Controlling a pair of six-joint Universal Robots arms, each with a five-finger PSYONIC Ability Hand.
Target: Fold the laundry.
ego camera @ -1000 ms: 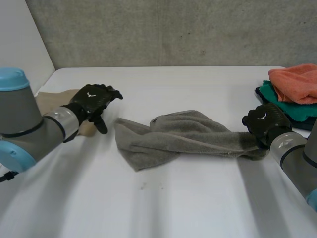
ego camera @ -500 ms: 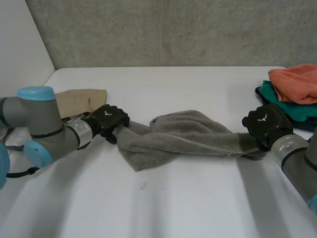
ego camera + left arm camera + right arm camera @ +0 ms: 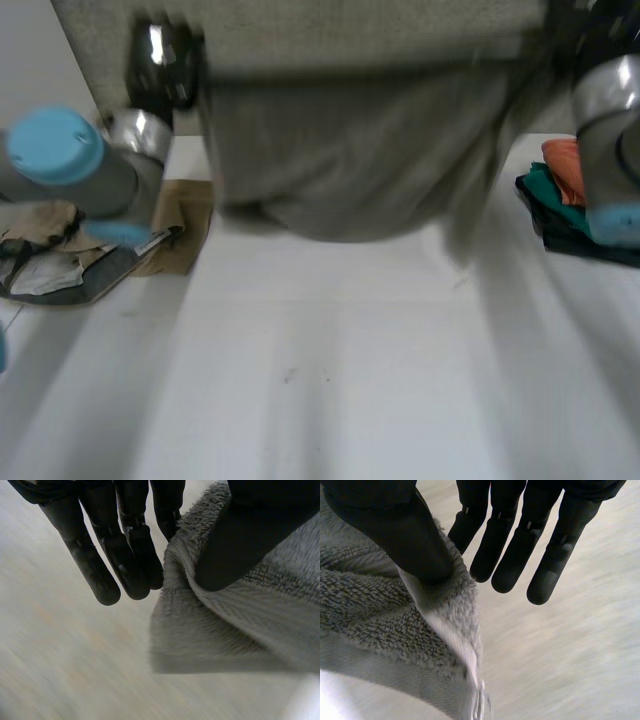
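A grey towel (image 3: pixel 350 150) hangs spread in the air above the white table (image 3: pixel 330 380), stretched between my two raised hands. My left hand (image 3: pixel 160 60) holds its left upper corner; in the left wrist view the thumb (image 3: pixel 250 530) pinches the towel's edge (image 3: pixel 240 625) against the fingers (image 3: pixel 100 565). My right hand (image 3: pixel 585 25) holds the right upper corner. Seen from the right wrist, its thumb (image 3: pixel 395 535) presses the towel (image 3: pixel 380 615) against the fingers (image 3: pixel 520 545). The towel's lower edge sags in the middle, a little above the table.
A stack of folded cloths, orange on green on dark (image 3: pixel 560 180), lies at the table's right edge. A tan cloth (image 3: pixel 185 225) lies at the left edge, next to a heap of crumpled laundry (image 3: pixel 50 250) beyond it.
My left hand reached the towel's left end and shut on it. Both arms then lifted the towel off the table and pulled it out wide.
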